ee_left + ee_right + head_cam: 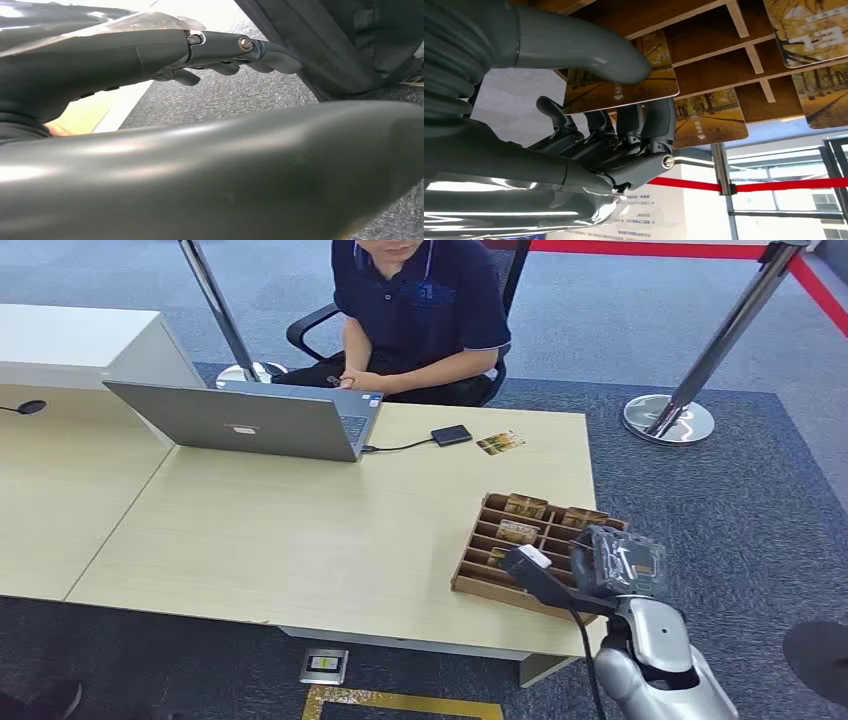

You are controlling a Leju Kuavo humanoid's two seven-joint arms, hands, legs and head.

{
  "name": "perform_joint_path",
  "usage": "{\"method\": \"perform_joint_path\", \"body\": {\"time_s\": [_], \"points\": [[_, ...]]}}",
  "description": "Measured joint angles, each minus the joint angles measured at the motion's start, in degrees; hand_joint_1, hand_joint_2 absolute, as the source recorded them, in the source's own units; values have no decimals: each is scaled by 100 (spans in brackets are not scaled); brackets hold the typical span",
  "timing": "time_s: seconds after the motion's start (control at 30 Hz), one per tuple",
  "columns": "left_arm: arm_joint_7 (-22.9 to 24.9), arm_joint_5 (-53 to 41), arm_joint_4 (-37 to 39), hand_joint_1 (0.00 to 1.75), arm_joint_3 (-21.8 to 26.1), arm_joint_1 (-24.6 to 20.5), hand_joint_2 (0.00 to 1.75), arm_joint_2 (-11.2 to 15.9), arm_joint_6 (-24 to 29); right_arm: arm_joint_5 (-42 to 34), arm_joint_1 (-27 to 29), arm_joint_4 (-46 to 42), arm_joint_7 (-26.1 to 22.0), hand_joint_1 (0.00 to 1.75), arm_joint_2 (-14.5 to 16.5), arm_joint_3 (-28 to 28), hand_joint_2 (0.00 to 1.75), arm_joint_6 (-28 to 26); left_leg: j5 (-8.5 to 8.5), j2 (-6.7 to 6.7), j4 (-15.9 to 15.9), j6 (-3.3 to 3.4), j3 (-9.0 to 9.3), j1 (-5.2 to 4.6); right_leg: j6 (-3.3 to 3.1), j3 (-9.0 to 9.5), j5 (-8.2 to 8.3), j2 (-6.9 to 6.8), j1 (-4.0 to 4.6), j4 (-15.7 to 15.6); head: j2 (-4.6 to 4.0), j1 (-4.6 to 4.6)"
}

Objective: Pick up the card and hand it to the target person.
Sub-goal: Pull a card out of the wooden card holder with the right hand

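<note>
While over the wooden tray (480, 580), right robot hand (624, 125), thumb and fingers pinching a card (624, 85).

On the table (300, 540), the laptop (250, 420) sits toward ten o'clock, with the person (420, 315) seated behind it at twelve. A small box (451, 435), cabled to the laptop, lies just beside a loose card (501, 443) at one o'clock. The slotted card rack (520, 550) stands at four o'clock by the table's edge, cards in its compartments. The right hand (615, 560) is over the rack's near corner, touching a card (624, 75) there.
</note>
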Motion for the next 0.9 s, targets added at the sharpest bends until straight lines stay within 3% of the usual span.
{"method": "perform_joint_path", "body": {"time_s": [0.3,0.67,0.9], "points": [[0,-8,9,0,0,0,0,0,-3,-141,10,-142,-106,149,-54,4,175,-3,0,0,0,0,-1,0,0,-2,0,0,0,0,0,1],[-7,-83,15,0,0,-1,0,0,-27,-308,131,-1044,-267,152,-187,16,175,81,0,0,0,0,-3,0,0,-3,0,0,0,0,0,1],[-7,-117,17,0,-2,-9,0,-1,-30,-647,-417,-1078,-518,151,-172,197,175,229,1,2,0,-1,-3,0,-1,-2,1,0,0,5,0,1]]}}
